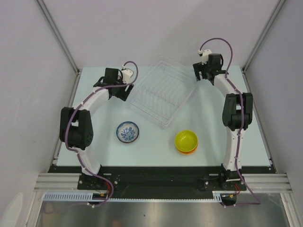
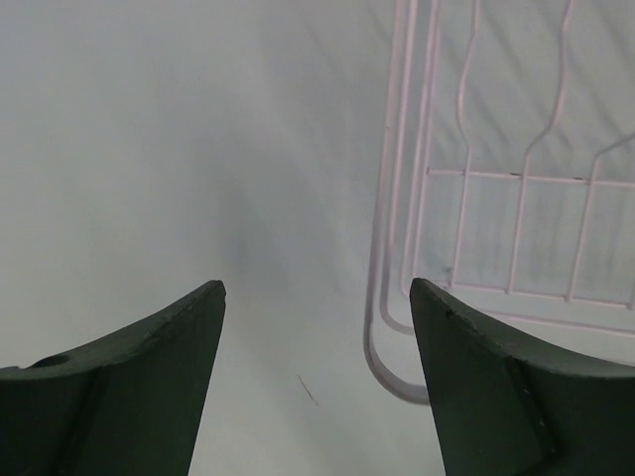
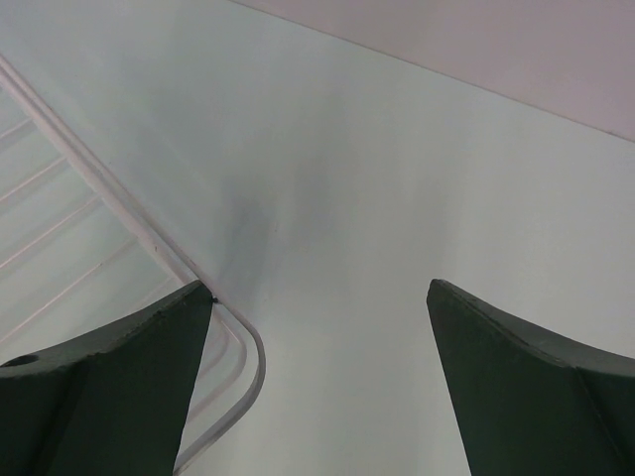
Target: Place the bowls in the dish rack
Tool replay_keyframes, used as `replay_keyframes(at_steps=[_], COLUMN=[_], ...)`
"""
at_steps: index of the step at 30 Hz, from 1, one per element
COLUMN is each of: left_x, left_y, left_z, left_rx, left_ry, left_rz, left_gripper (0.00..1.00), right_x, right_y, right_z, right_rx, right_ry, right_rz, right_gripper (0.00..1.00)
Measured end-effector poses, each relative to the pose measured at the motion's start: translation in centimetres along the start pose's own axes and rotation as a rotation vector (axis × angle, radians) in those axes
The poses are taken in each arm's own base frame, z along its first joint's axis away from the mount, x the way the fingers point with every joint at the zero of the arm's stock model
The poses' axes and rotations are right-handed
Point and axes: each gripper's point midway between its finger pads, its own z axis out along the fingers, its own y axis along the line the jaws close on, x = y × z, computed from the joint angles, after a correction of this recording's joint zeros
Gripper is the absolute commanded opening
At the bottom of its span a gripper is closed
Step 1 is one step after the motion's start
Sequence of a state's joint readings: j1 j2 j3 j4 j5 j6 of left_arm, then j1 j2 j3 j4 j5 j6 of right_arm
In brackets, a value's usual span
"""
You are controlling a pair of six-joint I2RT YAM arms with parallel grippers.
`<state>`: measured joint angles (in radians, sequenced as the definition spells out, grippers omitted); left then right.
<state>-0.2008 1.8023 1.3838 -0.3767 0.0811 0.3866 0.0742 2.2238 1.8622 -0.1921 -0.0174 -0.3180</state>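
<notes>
The clear dish rack (image 1: 163,91) lies at an angle in the middle of the table, and I see no bowl in it. In front of it sit a white bowl with a blue pattern (image 1: 128,131) and a yellow-green bowl (image 1: 186,139) stacked on an orange bowl (image 1: 188,151). My left gripper (image 1: 120,92) is open beside the rack's left corner. In the left wrist view that corner of the dish rack (image 2: 395,369) lies just inside the right finger of my left gripper (image 2: 317,293). My right gripper (image 1: 202,76) is open at the rack's right corner. The right wrist view shows the dish rack rim (image 3: 248,357) by the left finger of my right gripper (image 3: 319,290). Neither gripper holds anything.
The pale table (image 1: 151,151) is fenced by white walls and metal frame posts (image 1: 59,35) at the back and sides. Both arm bases stand on the black rail (image 1: 156,177) at the near edge.
</notes>
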Motion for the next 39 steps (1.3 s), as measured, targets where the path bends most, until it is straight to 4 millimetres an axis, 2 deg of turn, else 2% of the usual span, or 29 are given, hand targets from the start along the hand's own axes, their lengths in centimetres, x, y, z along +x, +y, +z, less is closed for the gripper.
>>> replay_keyframes(at_steps=[5, 12, 19, 24, 29, 35, 39], left_x=[-0.2, -2.1, -4.3, -5.9, -8.0, -9.6, -10.0], left_y=[1.4, 2.9, 4.3, 5.3, 6.4, 7.3, 7.4], left_z=[1.8, 3.9, 6.3, 7.9, 9.9, 11.1, 11.4], left_rx=[-0.052, -0.118, -0.169, -0.203, -0.237, -0.279, -0.305], left_ry=[0.029, 0.027, 0.014, 0.004, -0.017, -0.035, -0.039], left_rz=[0.024, 0.072, 0.097, 0.109, 0.117, 0.138, 0.160], left_gripper=[0.80, 0.80, 0.80, 0.80, 0.80, 0.81, 0.83], right_x=[0.5, 1.4, 3.5, 5.2, 6.7, 9.6, 10.8], right_y=[-0.1, -0.5, -0.4, 0.9, 2.6, 4.6, 6.0], right_z=[-0.1, -0.5, -3.1, -5.3, -6.7, -8.3, -9.5], right_rx=[0.008, 0.029, 0.019, -0.016, -0.057, -0.113, -0.145], right_ry=[0.023, 0.060, 0.144, 0.210, 0.259, 0.342, 0.377], right_rz=[-0.022, -0.052, -0.101, -0.148, -0.179, -0.206, -0.225], right_gripper=[0.96, 0.96, 0.95, 0.95, 0.95, 0.95, 0.95])
